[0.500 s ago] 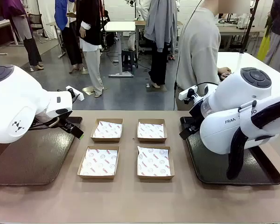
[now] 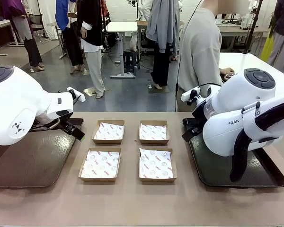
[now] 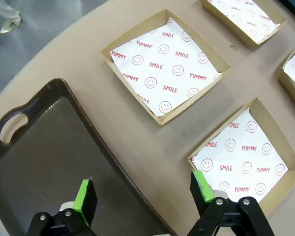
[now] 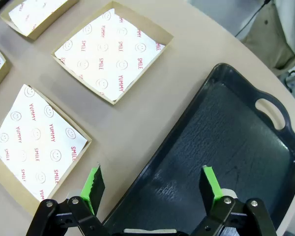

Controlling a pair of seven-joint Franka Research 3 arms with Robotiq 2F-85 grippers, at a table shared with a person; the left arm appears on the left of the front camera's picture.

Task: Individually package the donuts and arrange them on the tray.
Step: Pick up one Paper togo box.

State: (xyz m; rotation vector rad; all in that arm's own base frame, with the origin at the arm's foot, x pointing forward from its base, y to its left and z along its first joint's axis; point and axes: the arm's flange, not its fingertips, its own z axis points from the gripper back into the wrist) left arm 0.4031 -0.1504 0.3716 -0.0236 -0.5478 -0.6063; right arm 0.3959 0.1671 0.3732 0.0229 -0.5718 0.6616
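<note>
Left tool (image 3: 141,191), right tool (image 4: 151,183), spread, seemingly hovering

The left gripper (image 3: 142,194) and the right gripper (image 4: 151,186) are both spread wide.
The left arm (image 2: 19,111) is brought in from the left side and the right arm (image 2: 236,120) from the right, each bent at the wrist so that its gripper is angled downward and toward the middle. On each gripper the two black fingers are set well apart, with the green pads (image 3: 82,200) turned toward each other and nothing gripped between them.
</note>
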